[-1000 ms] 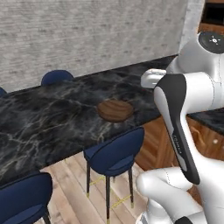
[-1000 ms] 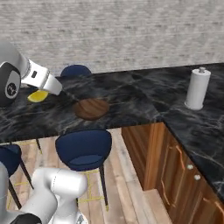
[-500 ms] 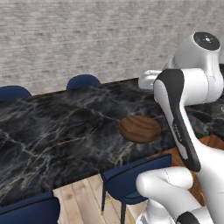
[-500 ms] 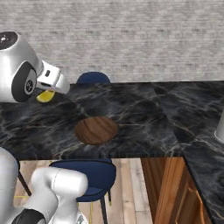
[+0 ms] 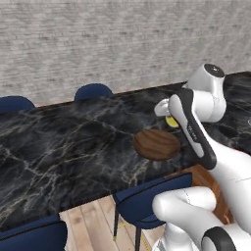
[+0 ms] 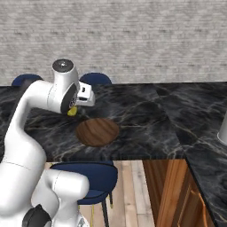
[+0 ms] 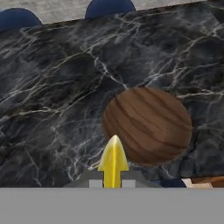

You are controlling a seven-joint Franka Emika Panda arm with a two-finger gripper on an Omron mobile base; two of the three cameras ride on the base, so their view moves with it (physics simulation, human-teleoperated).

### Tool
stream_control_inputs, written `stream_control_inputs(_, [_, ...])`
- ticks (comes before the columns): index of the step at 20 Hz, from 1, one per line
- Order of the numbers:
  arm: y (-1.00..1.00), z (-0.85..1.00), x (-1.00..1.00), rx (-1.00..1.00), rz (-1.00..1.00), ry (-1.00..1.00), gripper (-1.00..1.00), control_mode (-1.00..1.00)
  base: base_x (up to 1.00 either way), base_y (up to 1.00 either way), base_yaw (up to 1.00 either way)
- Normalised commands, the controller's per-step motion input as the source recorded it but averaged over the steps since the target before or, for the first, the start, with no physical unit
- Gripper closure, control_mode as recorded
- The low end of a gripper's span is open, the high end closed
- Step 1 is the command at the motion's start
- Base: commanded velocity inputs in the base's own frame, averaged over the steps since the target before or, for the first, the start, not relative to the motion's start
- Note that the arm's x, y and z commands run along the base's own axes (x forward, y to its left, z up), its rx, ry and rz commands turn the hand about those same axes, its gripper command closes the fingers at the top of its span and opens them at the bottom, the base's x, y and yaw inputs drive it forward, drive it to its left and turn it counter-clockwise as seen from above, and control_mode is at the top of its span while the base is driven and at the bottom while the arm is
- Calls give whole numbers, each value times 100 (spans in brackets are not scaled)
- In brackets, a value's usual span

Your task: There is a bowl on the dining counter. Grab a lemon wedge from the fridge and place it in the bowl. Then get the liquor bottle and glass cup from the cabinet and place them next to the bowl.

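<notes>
Fingers [image 7: 113, 183] pinching lemon wedge [image 7: 113, 162] above dining counter [image 7: 52, 87], near unlabelled bowl [image 7: 148, 124]

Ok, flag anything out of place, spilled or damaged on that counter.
Nothing stands out. The bowl sits upright and empty on the dining counter, with no spill or damage. The lemon wedge is pinched in the shut jaws of the gripper, off to one side of the bowl.

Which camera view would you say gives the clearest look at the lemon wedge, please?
The hand view: the lemon wedge stands edge-on between the fingers, yellow against the dining counter, just short of the bowl. In both base views it is a small yellow patch mostly hidden behind the arm.
</notes>
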Motion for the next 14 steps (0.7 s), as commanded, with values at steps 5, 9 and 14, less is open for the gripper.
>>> stream_control_inputs(5, [0, -100, 99, -3, 10, 11, 100, -100, 0, 0, 0])
stream_control_inputs(9, [-4, -89, 99, -3, 8, 12, 100, -100, 0, 0, 0])
stream_control_inputs(14, [-10, -76, 97, -3, 7, 10, 100, -100, 0, 0, 0])
